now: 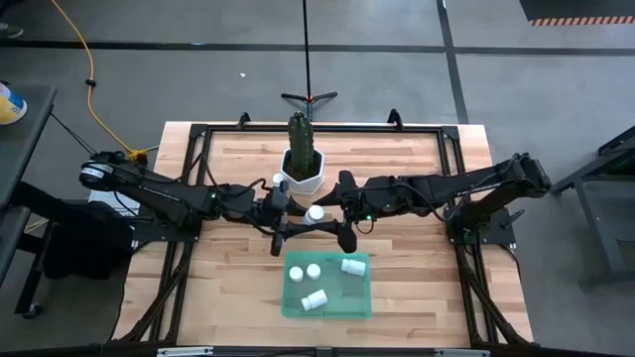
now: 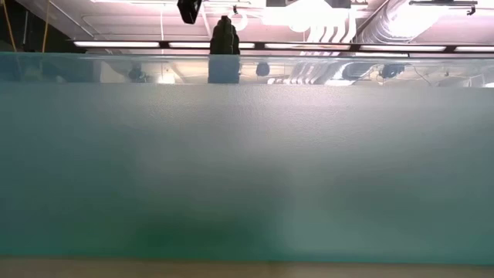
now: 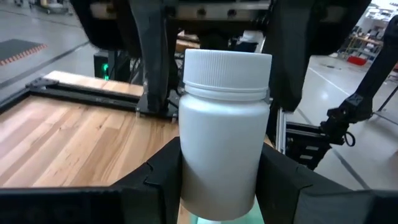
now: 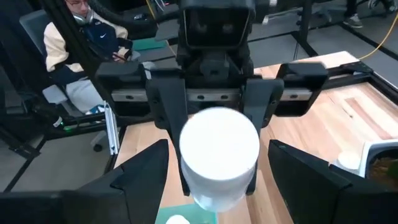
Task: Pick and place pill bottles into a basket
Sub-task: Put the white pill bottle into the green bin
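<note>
My left gripper (image 1: 301, 214) is shut on a white pill bottle (image 1: 315, 213) with a ribbed white cap, held over the far edge of the green basket (image 1: 288, 302). My right gripper (image 1: 335, 214) is open. Its fingers (image 4: 140, 171) stand wide on either side of the same bottle (image 4: 219, 149) without touching it. Several more bottles (image 1: 316, 298) lie or stand on the basket's floor. Another white bottle (image 1: 279, 181) stands on the table beside the plant pot. My left gripper pinches the lower body of the bottle (image 3: 219, 168) between its two fingers (image 3: 158, 177), one on each side. The fingers come in level from the table's left. The bottle stands upright in the hold, cap up, lifted clear above the basket.
A white hexagonal pot with a green cactus (image 1: 301, 159) stands just beyond the grippers. The basket's translucent green wall (image 2: 247, 170) fills the low view. A black frame rail (image 1: 317, 127) edges the wooden table. A seated person (image 4: 84, 43) shows beyond the table's left side.
</note>
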Available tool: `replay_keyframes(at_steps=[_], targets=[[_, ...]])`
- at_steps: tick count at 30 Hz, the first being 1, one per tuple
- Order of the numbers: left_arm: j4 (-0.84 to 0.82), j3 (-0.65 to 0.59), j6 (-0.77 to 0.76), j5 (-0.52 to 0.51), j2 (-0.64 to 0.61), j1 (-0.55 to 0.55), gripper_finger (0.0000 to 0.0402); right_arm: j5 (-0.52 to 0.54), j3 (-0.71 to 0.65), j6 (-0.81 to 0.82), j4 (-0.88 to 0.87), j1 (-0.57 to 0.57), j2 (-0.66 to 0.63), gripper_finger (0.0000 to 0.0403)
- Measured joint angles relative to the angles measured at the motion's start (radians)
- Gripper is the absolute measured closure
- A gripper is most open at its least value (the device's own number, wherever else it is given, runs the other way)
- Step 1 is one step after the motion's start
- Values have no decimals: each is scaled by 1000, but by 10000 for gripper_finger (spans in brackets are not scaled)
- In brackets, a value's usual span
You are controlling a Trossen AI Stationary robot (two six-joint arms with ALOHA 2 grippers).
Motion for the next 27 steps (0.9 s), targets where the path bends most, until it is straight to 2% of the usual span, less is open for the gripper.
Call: replay_keyframes(at_steps=[9, 22, 27], targets=[[-3, 0, 8, -2, -1, 0, 212, -30, 0, 0, 40, 0, 1, 145], [3, 0, 2, 3, -1, -1, 214, -53, 0, -10, 25, 0, 1, 253], [3, 0, -15, 4, -1, -1, 214, -60, 0, -23, 25, 0, 1, 257]])
